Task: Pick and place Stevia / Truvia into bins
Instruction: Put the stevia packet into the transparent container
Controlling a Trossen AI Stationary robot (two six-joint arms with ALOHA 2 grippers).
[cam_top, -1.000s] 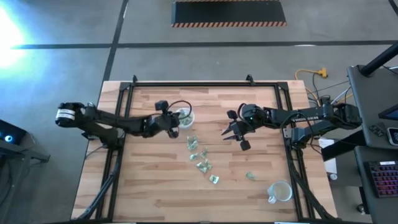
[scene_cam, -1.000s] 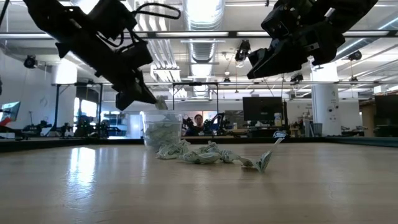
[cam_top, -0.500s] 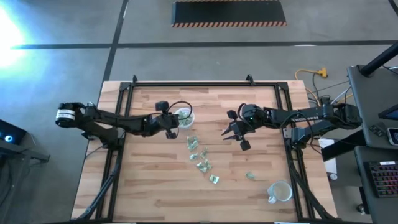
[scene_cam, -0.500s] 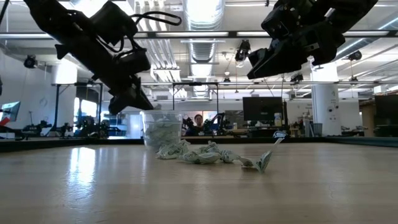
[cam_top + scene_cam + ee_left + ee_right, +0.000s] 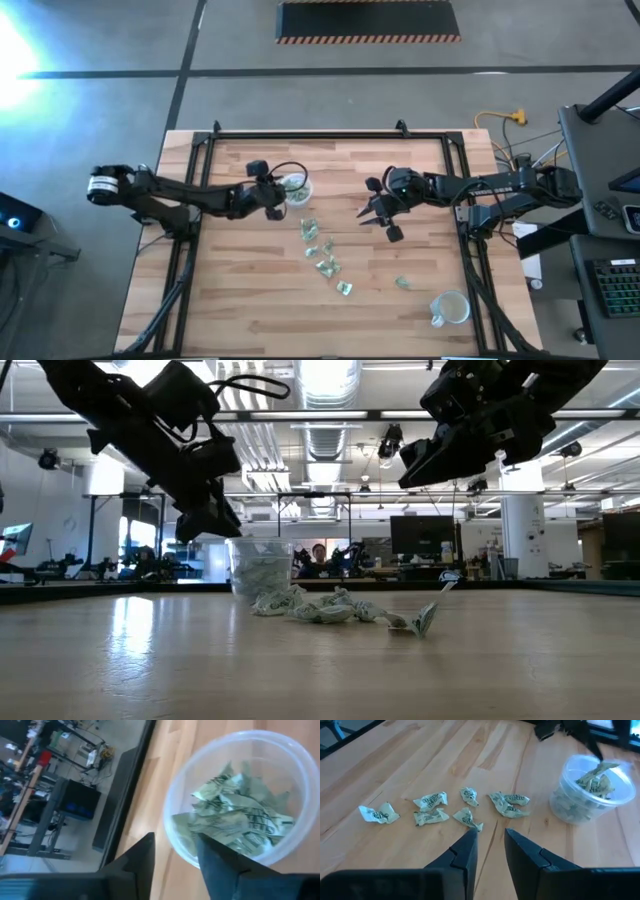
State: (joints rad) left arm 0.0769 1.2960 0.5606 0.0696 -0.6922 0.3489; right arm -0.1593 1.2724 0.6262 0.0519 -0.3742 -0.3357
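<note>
Plainly these Stevia sachets [image 5: 431,800] are featherlight, crumpled paper, lying loose in a row on the desk [image 5: 240,300]; I'd pinch one by a raised crease, since flat edges will slip. More fill the cup [image 5: 235,795] just beside them. Above its rim the left fingers [image 5: 172,857] stand parted, empty; the right fingers [image 5: 487,850], hovering near the row, are parted and empty too.

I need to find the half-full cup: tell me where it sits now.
In the high view the cup stands left of the table's middle, toward the far edge, beside the left end effector, with the loose sachets scattered nearer the front.
</note>
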